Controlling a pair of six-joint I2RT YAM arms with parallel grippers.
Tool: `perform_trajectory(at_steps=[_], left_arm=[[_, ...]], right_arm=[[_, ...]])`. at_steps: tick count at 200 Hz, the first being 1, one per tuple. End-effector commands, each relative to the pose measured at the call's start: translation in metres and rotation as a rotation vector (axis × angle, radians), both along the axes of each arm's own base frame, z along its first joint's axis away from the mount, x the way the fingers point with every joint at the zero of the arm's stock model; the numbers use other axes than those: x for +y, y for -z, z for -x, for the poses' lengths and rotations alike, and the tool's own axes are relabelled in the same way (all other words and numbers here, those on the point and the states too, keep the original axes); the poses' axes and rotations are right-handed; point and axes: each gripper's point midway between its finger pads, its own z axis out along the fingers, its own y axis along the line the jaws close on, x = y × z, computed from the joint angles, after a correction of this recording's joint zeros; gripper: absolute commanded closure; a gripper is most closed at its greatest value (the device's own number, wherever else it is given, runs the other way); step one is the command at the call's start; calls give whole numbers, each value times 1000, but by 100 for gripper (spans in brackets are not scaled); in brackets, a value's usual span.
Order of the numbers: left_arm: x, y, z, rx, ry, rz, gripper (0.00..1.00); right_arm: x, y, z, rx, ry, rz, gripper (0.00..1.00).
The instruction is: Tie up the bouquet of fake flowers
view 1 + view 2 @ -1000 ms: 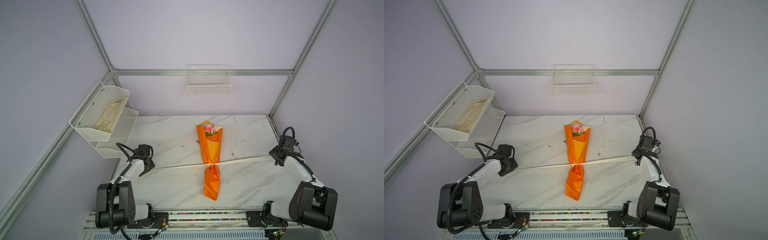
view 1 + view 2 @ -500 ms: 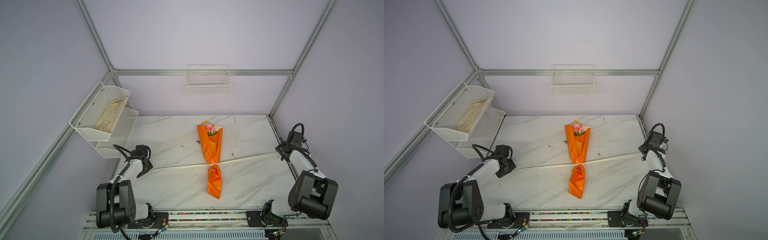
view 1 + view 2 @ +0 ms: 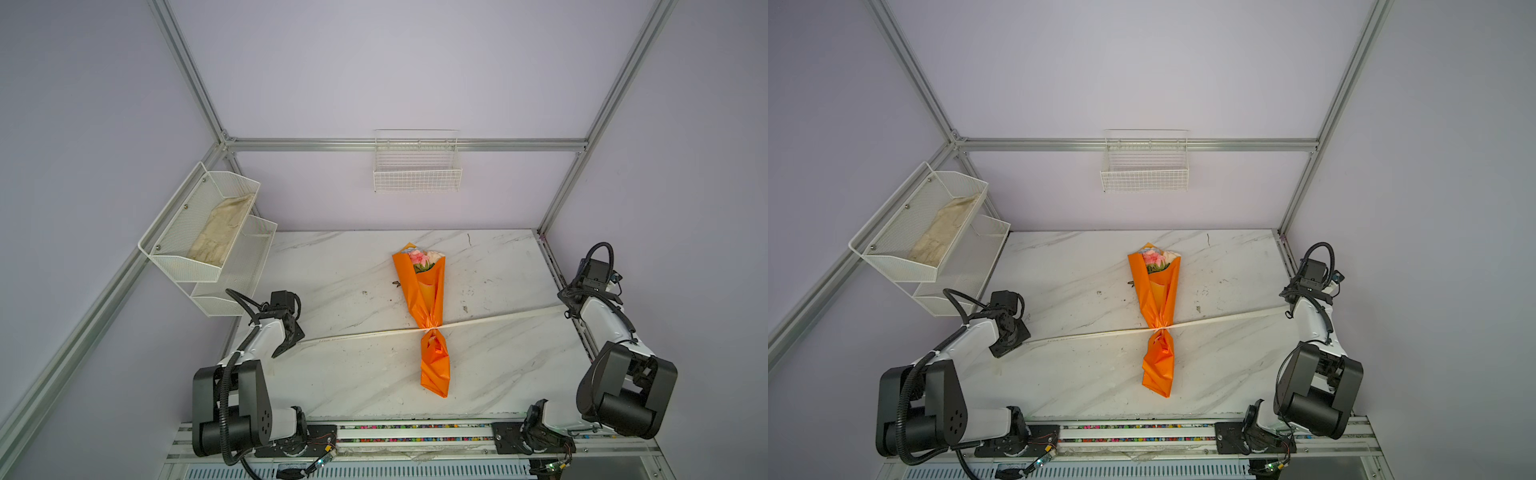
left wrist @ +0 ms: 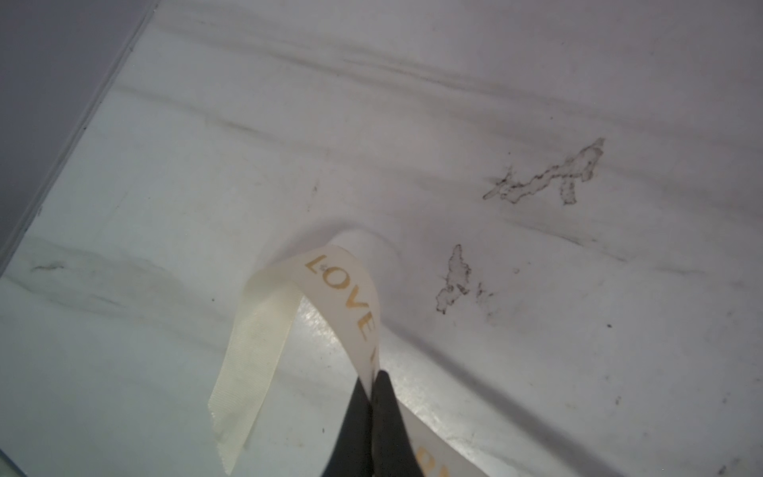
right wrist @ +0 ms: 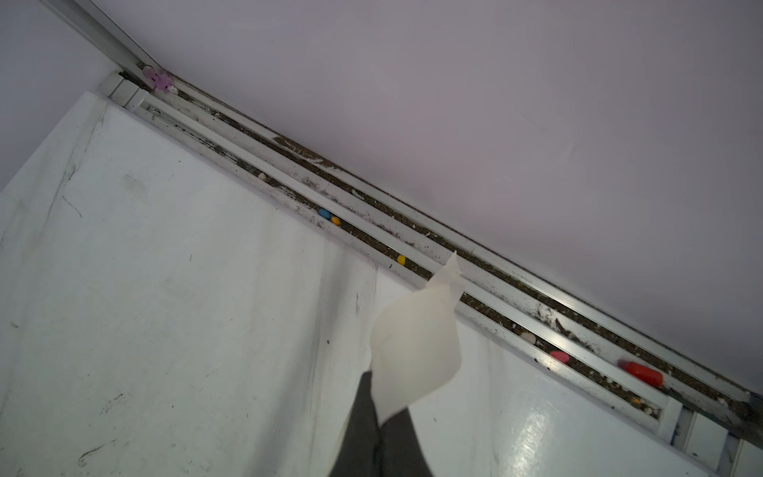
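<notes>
Orange-wrapped bouquet (image 3: pixel 423 291) lies mid table (image 3: pixel 353 374), ribbon (image 3: pixel 498 318) looped round its pinched waist. Left gripper (image 4: pixel 375 378) and right gripper (image 5: pixel 373 388) each clamp a ribbon end at opposite table edges; the line is taut, likely cinching the tie.

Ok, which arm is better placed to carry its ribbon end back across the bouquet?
Probably left: the left gripper pinches the ribbon with a long spare tail; the right gripper holds only a short stub at the table edge.
</notes>
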Motion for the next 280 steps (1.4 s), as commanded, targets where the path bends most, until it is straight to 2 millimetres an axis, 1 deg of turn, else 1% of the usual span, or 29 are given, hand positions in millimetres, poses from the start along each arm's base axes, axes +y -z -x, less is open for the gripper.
perform_trajectory(at_steps=[1, 36, 47, 62, 68, 80, 90, 94, 101, 110, 115, 118, 137, 144, 158, 161, 178, 194, 196, 198, 203, 214, 222, 229, 241, 250, 260, 271, 280], left_arm=[[42, -32, 2, -30, -100, -189, 100], [44, -34, 3, -30, -109, -198, 100], [45, -34, 4, -29, -113, -200, 100], [43, -35, 2, -41, -108, -185, 100], [38, -35, -2, -59, -93, -159, 100], [25, -41, -16, -107, -18, -107, 100], [9, -46, -29, -171, 49, -33, 100], [-1, -48, -35, -208, 88, 17, 100], [-14, -50, -41, -250, 131, 72, 91], [-22, -57, -44, -282, 164, 104, 67], [-23, -62, -44, -297, 166, 107, 57], [-25, -64, -44, -310, 168, 111, 54], [-44, -86, -54, -428, 246, 183, 39], [-51, -95, -57, -460, 279, 207, 37], [-62, -113, -60, -511, 348, 225, 36], [-64, -116, -61, -520, 360, 228, 36], [-83, -134, -65, -596, 454, 276, 35], [-115, -146, -69, -643, 595, 337, 35], [-119, -146, -69, -644, 615, 341, 35], [-125, -147, -69, -645, 641, 348, 35], [-138, -149, -70, -645, 708, 357, 35], [-169, -147, -69, -619, 865, 350, 36], [-193, -143, -66, -589, 1020, 314, 36], [-210, -138, -62, -549, 1142, 266, 37], [-227, -127, -58, -470, 1295, 169, 38], [-240, -119, -54, -422, 1411, 131, 37], [-245, -104, -47, -332, 1520, 90, 37], [-238, -85, -47, -207, 1561, 21, 37], [-232, -71, -45, -109, 1590, 8, 37]], right_arm=[[-41, -45, 9, -55, 147, 184, 100], [-44, -48, 11, -51, 166, 198, 100], [-44, -45, 13, -35, 174, 197, 100], [-41, -43, 9, -41, 144, 181, 100], [-34, -44, 2, -59, 90, 153, 100], [-12, -42, -17, -120, -55, 74, 100], [9, -38, -30, -159, -175, -4, 100], [17, -37, -33, -167, -210, -36, 100], [30, -34, -38, -181, -263, -88, 100], [48, -29, -43, -196, -333, -143, 100], [58, -27, -46, -203, -372, -170, 94], [63, -25, -46, -204, -390, -186, 90], [87, -15, -45, -177, -447, -262, 68], [94, -12, -44, -160, -461, -273, 62], [98, -5, -35, -112, -449, -279, 59], [99, -13, -33, -128, -447, -268, 58], [112, -21, -24, -171, -451, -297, 54], [126, -23, -16, -200, -450, -344, 50], [128, -23, -15, -203, -452, -349, 44], [130, -24, -14, -206, -455, -354, 41], [135, -22, -12, -211, -466, -373, 39], [150, -18, -10, -219, -500, -430, 39], [166, -14, -9, -225, -543, -483, 39], [177, -10, -7, -217, -563, -514, 39], [193, -5, -3, -185, -587, -523, 39], [202, -3, -1, -173, -604, -519, 39], [209, 0, 3, -163, -612, -529, 39], [217, 4, 6, -162, -627, -556, 38], [223, 7, 8, -160, -636, -574, 38]])
